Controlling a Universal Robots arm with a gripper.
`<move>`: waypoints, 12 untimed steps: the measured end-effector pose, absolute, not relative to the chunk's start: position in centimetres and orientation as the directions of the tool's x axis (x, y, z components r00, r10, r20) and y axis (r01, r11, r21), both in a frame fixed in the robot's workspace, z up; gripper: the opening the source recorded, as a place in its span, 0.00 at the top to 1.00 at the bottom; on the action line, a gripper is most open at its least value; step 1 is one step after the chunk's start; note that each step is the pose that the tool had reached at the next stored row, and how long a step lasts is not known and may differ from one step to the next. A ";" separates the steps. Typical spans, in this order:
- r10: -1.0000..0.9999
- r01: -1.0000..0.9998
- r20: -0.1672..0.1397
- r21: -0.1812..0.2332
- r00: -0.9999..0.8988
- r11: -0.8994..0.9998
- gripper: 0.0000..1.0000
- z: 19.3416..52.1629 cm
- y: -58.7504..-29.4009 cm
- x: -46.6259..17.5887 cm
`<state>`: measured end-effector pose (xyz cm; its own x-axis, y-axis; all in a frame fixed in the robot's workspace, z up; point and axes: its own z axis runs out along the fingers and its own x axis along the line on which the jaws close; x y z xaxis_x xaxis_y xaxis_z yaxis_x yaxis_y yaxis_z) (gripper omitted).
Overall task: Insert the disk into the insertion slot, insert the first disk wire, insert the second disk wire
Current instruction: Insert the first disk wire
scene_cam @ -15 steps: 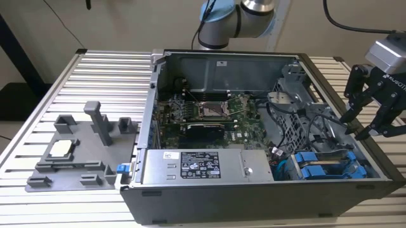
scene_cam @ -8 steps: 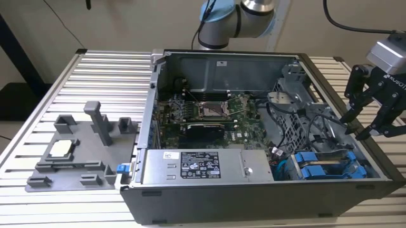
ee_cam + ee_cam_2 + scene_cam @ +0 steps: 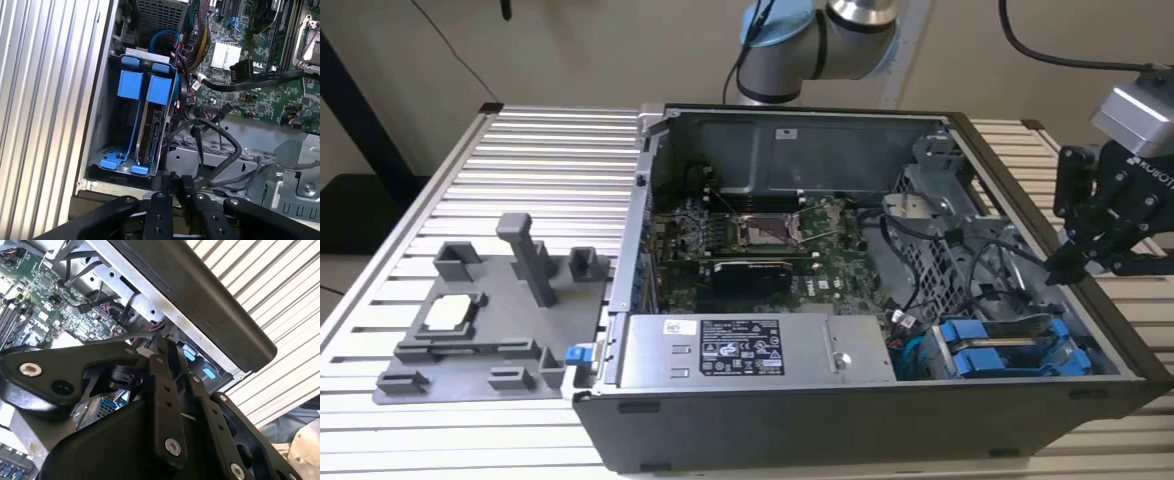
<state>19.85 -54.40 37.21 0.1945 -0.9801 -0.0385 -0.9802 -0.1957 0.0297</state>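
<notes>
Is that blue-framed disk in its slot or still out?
In: the disk stands on edge inside the bay, its blue frame seated within the walls.

Slatted metal table (image 3: 520,150), open computer case (image 3: 854,440), grey fixture tray (image 3: 454,387)

the gripper (image 3: 1065,270) hangs tilted downward, its jaws closed together.

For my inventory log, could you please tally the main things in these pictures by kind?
Open computer case: 1
Grey power-supply box: 1
Disk in blue caddy: 1
Grey fixture tray: 1
Gripper: 1
Total: 5
</notes>
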 end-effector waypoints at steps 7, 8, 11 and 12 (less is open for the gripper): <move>-0.979 -0.979 -0.039 0.030 0.200 -0.201 0.81 37.2 -54.4 19.9; -0.979 -0.979 -0.039 0.030 0.200 -0.202 0.81 37.2 -54.4 19.9; -0.979 -0.979 -0.039 0.030 0.203 -0.204 0.81 37.2 -54.4 19.9; -0.978 -0.978 -0.039 0.030 0.203 -0.204 0.81 37.2 -54.4 19.9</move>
<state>19.86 -54.40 37.21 0.2033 -0.9784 -0.0386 -0.9784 -0.2045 0.0297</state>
